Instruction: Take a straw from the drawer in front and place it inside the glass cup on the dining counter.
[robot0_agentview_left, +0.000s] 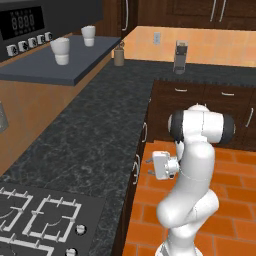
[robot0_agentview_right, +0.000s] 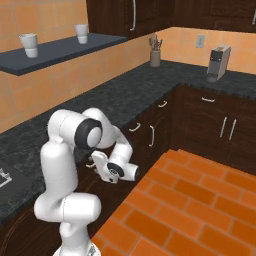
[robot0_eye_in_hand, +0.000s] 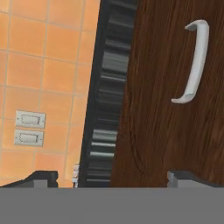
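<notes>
The gripper (robot0_agentview_left: 148, 167) stands wide open and holds nothing. In the hand view its two dark fingertips (robot0_eye_in_hand: 41, 177) rise at the bottom edge, far apart, with only orange tile, a dark edge and cabinet wood between them. In the left base view it sits at the middle right of the frame, just beside the dark cabinet fronts under the black worktop (robot0_agentview_left: 90, 130), and it points toward them. In the right base view it is at the lower left of the middle, low and close to the same cabinets.

In the hand view a silver bar handle (robot0_eye_in_hand: 194, 61) is in the upper right of the frame, on a dark-brown wooden front. I take this front to be the drawer (robot0_eye_in_hand: 170, 127), which looks closed. The handle lies away from the gap between the fingers, toward the upper right, and nothing touches it.

The straw, I suppose, is inside the closed drawer. The glass cup and the dining counter lie outside what these frames show.

I judge that the task is at its first step: the approach to the drawer handle. The next move calls for bringing the open fingers around the bar, one finger on each side, then closing and pulling the drawer straight out. The bar is thin, so a poor alignment may let it slip.
</notes>
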